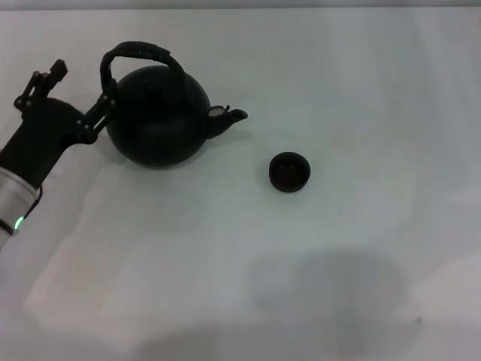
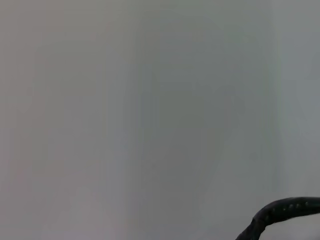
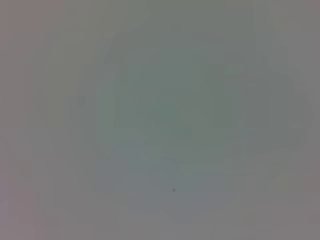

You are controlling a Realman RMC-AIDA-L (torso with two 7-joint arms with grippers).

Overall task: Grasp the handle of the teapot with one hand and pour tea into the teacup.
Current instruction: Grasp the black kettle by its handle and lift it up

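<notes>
Left pincer spread beside teapot, nearing handle; should be closing squarely on the arch, teacup well apart.

Large round matte-black teapot stands at far left on the white table; its spout points right toward the tiny round dark teacup, nearer, apart.

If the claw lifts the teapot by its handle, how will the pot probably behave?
The teapot looks large and round beside the teacup, so it is probably heavy. The handle is an arched loop and may pivot, letting the pot swing. Its rough texture should limit slipping. The left claw is beside the pot.
</notes>
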